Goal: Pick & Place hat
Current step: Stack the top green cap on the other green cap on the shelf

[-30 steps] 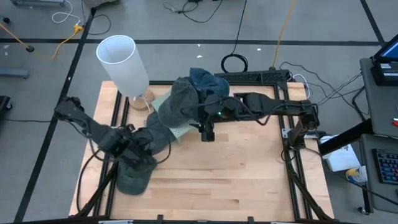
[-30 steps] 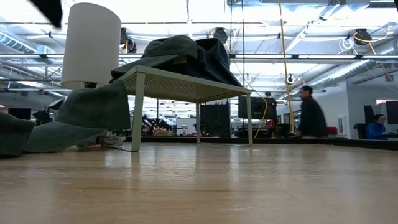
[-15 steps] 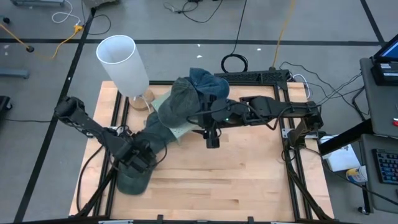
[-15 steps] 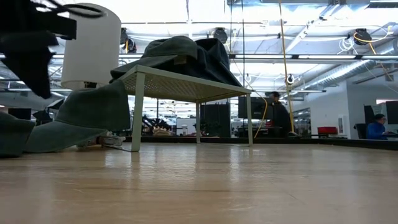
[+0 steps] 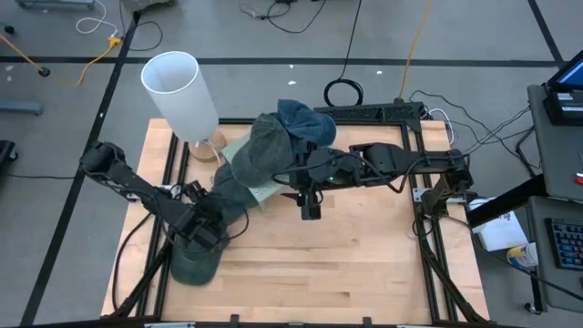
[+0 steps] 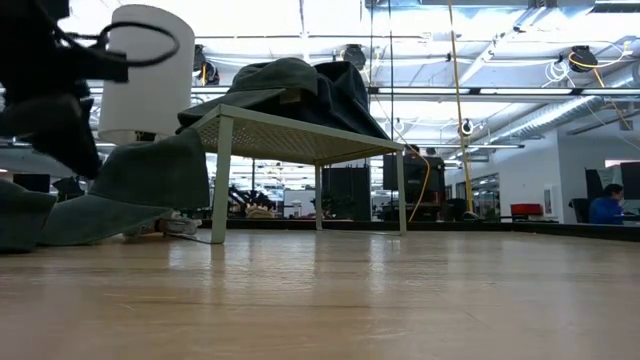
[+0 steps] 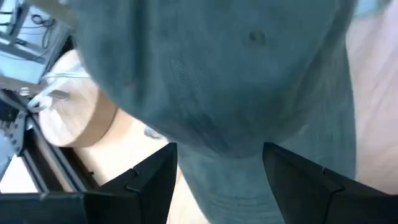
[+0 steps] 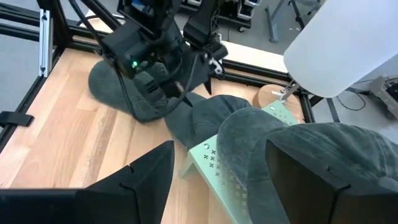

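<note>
Several soft hats are in view. A grey-green one (image 5: 264, 150) and a blue one (image 5: 305, 118) lie on top of a small pale-green rack (image 6: 300, 135). A third hat (image 5: 232, 191) leans with its crown against the rack's leg, brim on the table (image 6: 140, 185). A fourth (image 5: 193, 262) lies flat at the near left. My left gripper (image 5: 208, 228) hangs open just over the leaning hat (image 7: 236, 81), fingers either side of its brim. My right gripper (image 5: 310, 205) is open over bare wood right of the rack.
A white cylindrical lamp (image 5: 178, 87) on a round wooden base (image 7: 74, 112) stands at the far left, close behind the rack. Black frame rails (image 5: 168, 173) run along the table's sides. Bare wood (image 5: 346, 264) spreads across the near and right parts.
My left gripper has come down from above toward the hat leaning on the rack, staying open. My right gripper has drifted a little toward the near edge. The hats have not moved.
</note>
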Robot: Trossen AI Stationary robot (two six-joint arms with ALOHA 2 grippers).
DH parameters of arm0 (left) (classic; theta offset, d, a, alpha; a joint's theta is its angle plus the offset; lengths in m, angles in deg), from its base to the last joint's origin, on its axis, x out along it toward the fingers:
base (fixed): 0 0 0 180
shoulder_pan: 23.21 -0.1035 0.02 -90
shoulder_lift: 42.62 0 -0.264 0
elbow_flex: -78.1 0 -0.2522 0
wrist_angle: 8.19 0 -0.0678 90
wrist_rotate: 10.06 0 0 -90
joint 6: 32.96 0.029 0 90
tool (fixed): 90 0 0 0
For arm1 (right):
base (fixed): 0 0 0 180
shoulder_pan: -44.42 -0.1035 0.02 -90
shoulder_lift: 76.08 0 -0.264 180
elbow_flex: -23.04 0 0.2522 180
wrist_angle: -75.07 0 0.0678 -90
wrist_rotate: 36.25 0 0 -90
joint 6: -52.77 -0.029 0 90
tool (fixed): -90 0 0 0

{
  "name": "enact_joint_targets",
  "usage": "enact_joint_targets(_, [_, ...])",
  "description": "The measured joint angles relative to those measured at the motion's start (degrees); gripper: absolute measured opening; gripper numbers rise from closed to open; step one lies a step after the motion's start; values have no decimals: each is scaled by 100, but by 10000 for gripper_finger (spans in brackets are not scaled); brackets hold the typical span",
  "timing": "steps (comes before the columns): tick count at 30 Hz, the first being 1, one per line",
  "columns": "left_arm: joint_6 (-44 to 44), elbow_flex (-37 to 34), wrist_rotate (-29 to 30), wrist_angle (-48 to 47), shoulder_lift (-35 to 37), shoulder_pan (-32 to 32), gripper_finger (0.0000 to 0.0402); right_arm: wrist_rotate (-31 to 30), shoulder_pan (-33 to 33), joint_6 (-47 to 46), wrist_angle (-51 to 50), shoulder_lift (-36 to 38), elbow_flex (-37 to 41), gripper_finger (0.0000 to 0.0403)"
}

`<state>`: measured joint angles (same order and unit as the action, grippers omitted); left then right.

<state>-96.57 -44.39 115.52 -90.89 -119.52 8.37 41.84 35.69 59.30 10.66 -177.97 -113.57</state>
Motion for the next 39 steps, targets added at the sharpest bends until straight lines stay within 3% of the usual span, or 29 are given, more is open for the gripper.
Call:
enact_joint_targets(4, [144, -233, 36, 138, 0, -113, 239, 0, -19, 6, 25, 0, 0, 244])
enact_joint_targets(13, [145, -296, 832, 185, 0, -211, 239, 13, -111, 49, 62, 0, 0, 244])
enact_joint_targets(20, [1247, -296, 1354, 329, 0, -211, 239, 7, -114, 39, 62, 0, 0, 244])
enact_joint_targets(31, [2718, -296, 1332, 1249, 0, -211, 239, 8, -116, 14, 102, 0, 0, 244])
enact_joint_targets(39, [4325, -296, 1319, 2232, 0, -280, 238, 18, -203, 100, 296, 0, 0, 244])
